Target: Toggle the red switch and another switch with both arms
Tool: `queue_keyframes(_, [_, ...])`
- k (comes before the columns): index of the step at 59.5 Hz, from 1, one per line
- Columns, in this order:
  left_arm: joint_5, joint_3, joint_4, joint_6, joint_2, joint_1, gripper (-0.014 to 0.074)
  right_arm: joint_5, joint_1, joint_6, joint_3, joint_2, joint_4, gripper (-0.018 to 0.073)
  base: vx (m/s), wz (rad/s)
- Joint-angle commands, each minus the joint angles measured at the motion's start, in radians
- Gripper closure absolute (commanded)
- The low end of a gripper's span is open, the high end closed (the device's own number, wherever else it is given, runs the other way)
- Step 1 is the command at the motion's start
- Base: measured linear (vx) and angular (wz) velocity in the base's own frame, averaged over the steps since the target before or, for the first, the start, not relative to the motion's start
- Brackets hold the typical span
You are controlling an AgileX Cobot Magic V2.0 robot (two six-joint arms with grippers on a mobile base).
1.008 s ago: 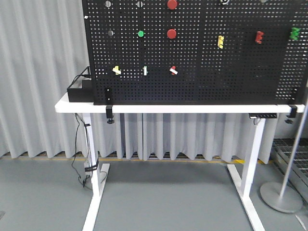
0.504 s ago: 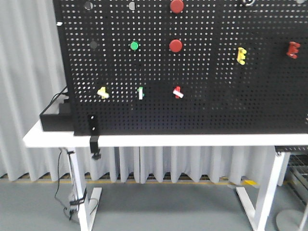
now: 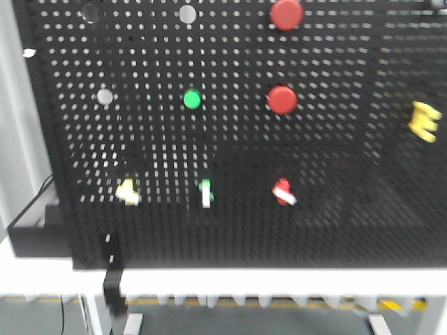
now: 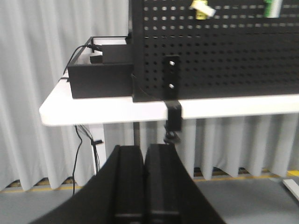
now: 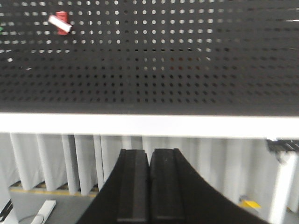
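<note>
Closer now than half a second ago, the front view is almost filled by the black perforated pegboard, and its row of small toggles sits lower and larger in the picture.

The small red lever switch with a white tip is the rightmost of three in that row, its tip slanting down to the right. It sits below the lower of two big round red mushroom buttons. Left of it is a green toggle with a white tip, under a round green button. Further left is a yellow toggle. A yellow block hangs blurred near the right edge.

The board stands on a white tabletop, fixed by a black clamp bracket. A black box lies on the table just beside the board's left edge.

From the left wrist I see the left gripper below the table edge, well apart from the board, its black fingers pressed together on nothing.

The right gripper is likewise below the tabletop, fingers clenched flat against each other and empty. The red switch shows far up and to the left in that view.
</note>
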Motion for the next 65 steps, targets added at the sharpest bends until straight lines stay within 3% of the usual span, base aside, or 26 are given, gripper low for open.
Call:
queue_keyframes(1, [-0.076,0.019,-0.003,-0.009,-0.018,0.002,0.0594,-0.087,-0.005,-0.002,0.005,-0.009,-0.007,0.0566,0.44,0.08])
queue_keyframes(31, [-0.076,0.019,-0.003,-0.009,-0.018,0.002,0.0594,-0.087,-0.005,-0.002,0.005,-0.009,-0.007,0.0566,0.35,0.03])
queue_keyframes(65, [-0.076,0.019,-0.003,-0.009,-0.018,0.002,0.0594,-0.087,-0.005,-0.002,0.005,-0.009,-0.007,0.0566,0.10,-0.04])
